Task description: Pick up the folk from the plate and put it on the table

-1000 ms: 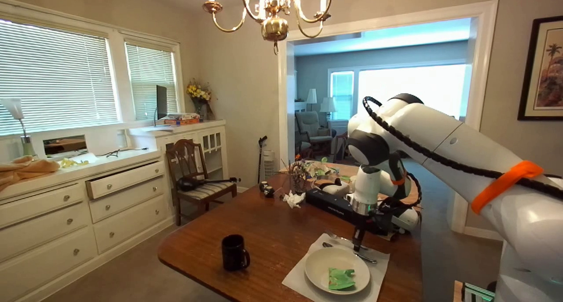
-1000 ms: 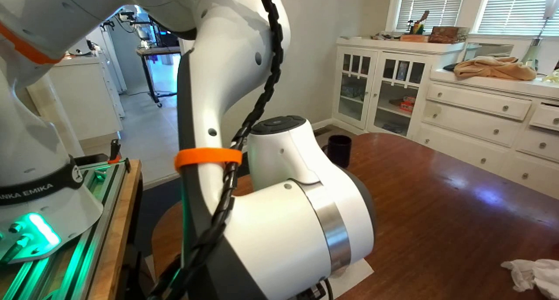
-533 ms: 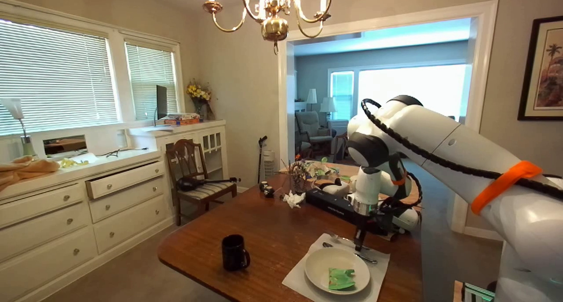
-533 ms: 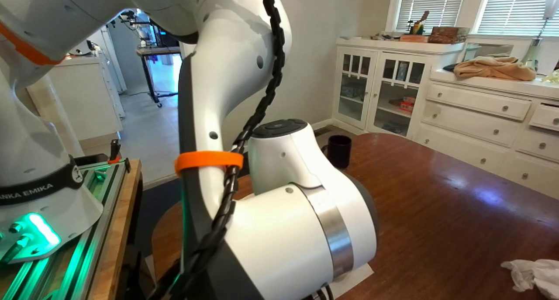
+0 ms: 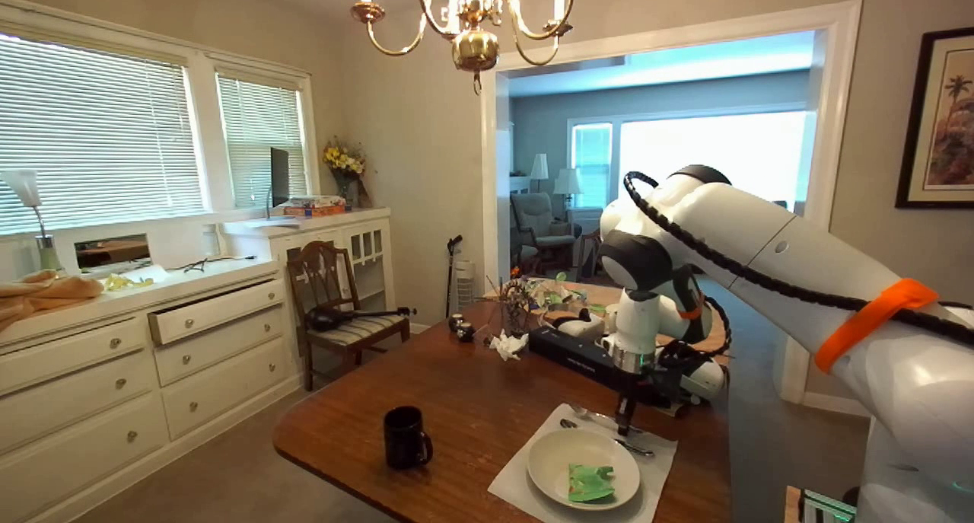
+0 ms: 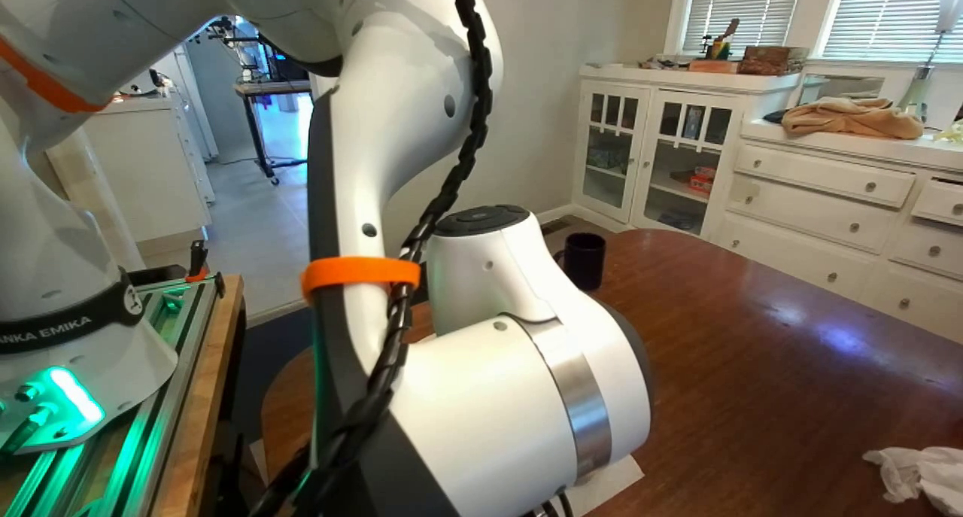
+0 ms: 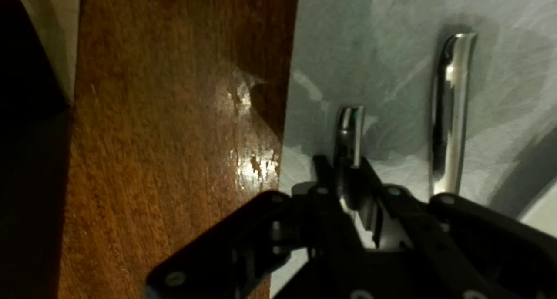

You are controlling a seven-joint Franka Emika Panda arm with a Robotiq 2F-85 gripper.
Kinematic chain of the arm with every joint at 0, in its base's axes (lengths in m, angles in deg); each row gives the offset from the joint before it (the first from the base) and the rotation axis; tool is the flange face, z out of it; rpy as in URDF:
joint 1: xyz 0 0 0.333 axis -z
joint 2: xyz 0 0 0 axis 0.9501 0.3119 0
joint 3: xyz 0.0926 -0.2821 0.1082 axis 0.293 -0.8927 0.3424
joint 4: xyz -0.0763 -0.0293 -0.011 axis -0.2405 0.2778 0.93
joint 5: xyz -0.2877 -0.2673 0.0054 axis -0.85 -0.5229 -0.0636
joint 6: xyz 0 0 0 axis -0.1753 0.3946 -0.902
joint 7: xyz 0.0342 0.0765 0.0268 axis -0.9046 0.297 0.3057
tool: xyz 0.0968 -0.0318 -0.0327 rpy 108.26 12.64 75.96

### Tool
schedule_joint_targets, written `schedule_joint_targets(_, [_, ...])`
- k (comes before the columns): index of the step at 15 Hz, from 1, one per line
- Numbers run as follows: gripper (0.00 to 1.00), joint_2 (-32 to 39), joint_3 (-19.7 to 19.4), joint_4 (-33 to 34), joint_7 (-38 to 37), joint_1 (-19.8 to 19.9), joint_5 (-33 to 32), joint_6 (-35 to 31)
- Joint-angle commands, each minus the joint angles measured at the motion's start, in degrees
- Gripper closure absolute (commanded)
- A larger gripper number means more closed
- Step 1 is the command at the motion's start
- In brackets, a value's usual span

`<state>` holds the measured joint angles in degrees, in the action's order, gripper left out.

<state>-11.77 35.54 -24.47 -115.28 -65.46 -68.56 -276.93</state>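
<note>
A white plate (image 5: 559, 458) lies on pale paper (image 5: 517, 485) as I watch from afar: green folded piece (image 5: 590, 483) inside it, silvery fork (image 7: 348, 131) and my black end effector (image 7: 342, 162) beside it, black mug (image 5: 403, 439) apart from it, grained brown surface (image 5: 449, 390) around it, striped chair seat (image 5: 358, 332) far beyond it.

Place: home dining room | 1 brass chandelier (image 5: 475, 49) | polished wooden table (image 5: 456, 390) | white drawer cabinet (image 5: 217, 386) | armchair (image 5: 536, 218) beyond wide doorway (image 5: 833, 112)

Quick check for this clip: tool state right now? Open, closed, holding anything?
Tool: closed, holding the fork by its handle.
</note>
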Motion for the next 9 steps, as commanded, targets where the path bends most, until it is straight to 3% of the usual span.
schedule_joint_targets(1, [0.96,-0.9,-0.5,-0.2,-2.0,-0.8,-3.8,-0.5])
schedule_joint_targets(9, [0.96,0.3,-3.9,0.6,-6.4,-5.4,-8.4,-0.8])
